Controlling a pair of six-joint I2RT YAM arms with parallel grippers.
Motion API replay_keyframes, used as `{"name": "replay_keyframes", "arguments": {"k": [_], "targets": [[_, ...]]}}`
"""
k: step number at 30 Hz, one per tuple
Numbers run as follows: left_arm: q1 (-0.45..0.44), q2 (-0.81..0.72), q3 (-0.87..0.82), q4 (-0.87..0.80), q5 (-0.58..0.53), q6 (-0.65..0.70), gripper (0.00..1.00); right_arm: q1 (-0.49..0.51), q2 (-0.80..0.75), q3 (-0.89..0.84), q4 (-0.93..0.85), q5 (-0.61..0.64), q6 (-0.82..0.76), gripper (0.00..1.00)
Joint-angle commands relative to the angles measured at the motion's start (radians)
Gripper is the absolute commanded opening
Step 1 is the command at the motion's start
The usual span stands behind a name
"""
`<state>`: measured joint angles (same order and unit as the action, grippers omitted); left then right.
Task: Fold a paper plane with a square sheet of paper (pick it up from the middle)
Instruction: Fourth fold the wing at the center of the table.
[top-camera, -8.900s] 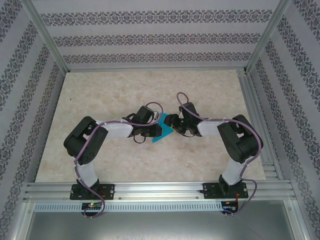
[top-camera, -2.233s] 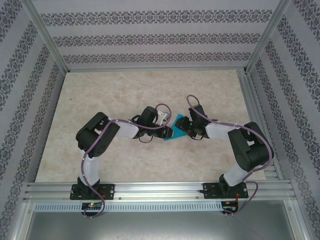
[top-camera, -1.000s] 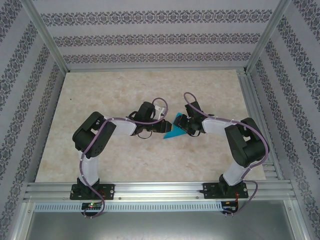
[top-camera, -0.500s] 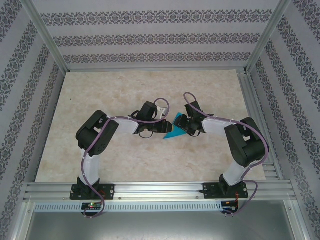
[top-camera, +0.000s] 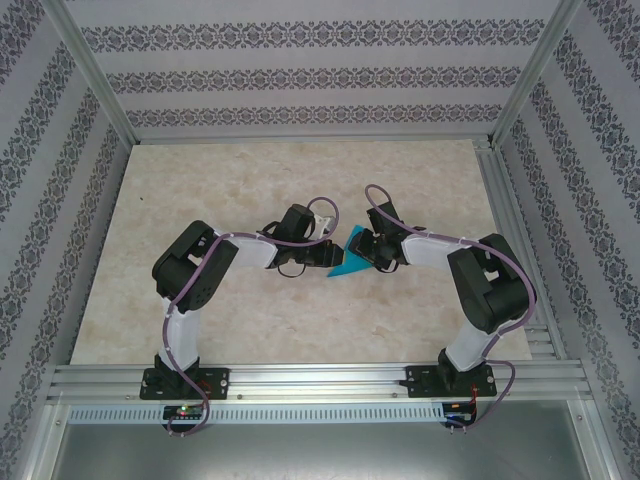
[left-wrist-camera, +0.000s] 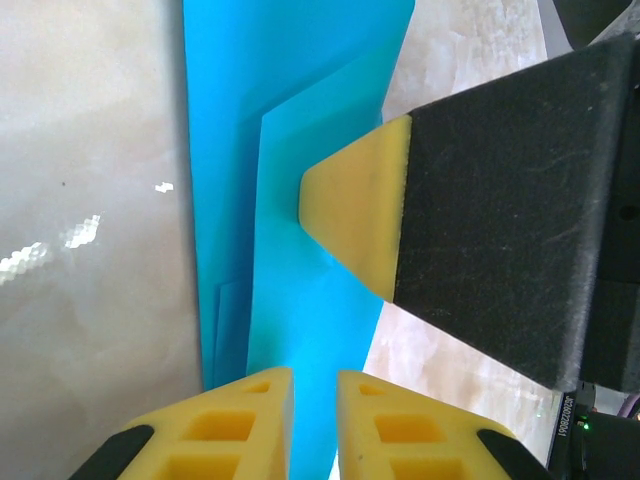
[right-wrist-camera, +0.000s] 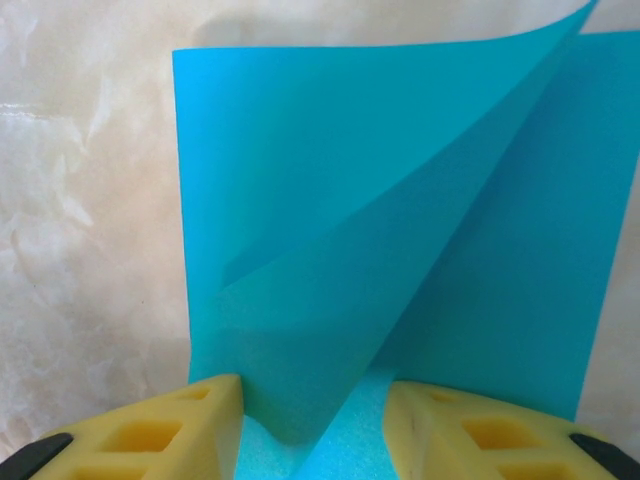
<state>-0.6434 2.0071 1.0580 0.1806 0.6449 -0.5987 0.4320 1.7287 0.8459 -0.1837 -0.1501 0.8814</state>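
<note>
The square sheet of paper (top-camera: 349, 265) is teal and partly folded, lying mid-table as a pointed shape between both grippers. In the left wrist view the paper (left-wrist-camera: 290, 150) shows layered folds, and my left gripper (left-wrist-camera: 315, 375) stands over its near end with a narrow gap between the yellow fingertips. A fingertip of the right gripper (left-wrist-camera: 350, 225) presses on the paper's right edge. In the right wrist view a flap of the paper (right-wrist-camera: 350, 200) curls up between the wide-apart fingers of my right gripper (right-wrist-camera: 312, 385), leaning on the left one. From above, the left gripper (top-camera: 328, 250) and right gripper (top-camera: 362, 250) face each other.
The beige marble-pattern table (top-camera: 230, 180) has free room all round the paper. Aluminium rails (top-camera: 320, 378) run along the near edge and the right side (top-camera: 520, 260). Patterned walls enclose the back and sides.
The left arm's elbow has shifted a little to the right. Both grippers stay at the paper and have narrowed slightly. The paper has moved a little to the right.
</note>
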Motion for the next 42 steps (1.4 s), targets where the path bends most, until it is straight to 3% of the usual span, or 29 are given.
{"name": "replay_keyframes", "arguments": {"k": [1,23,32,42], "targets": [[-0.008,0.021,0.0,-0.028,-0.007,0.02,0.19,0.004,0.134,-0.068,-0.155,0.099,0.003,0.47],[0.011,-0.15,-0.135,0.141,-0.094,-0.014,0.2,0.03,0.215,-0.037,-0.192,0.139,-0.023,0.54],[0.01,-0.109,-0.112,0.2,-0.01,-0.052,0.21,0.03,0.23,-0.037,-0.198,0.149,-0.006,0.5],[-0.004,-0.047,-0.031,0.054,0.003,-0.001,0.23,0.028,0.23,-0.04,-0.201,0.146,0.005,0.5]]}}
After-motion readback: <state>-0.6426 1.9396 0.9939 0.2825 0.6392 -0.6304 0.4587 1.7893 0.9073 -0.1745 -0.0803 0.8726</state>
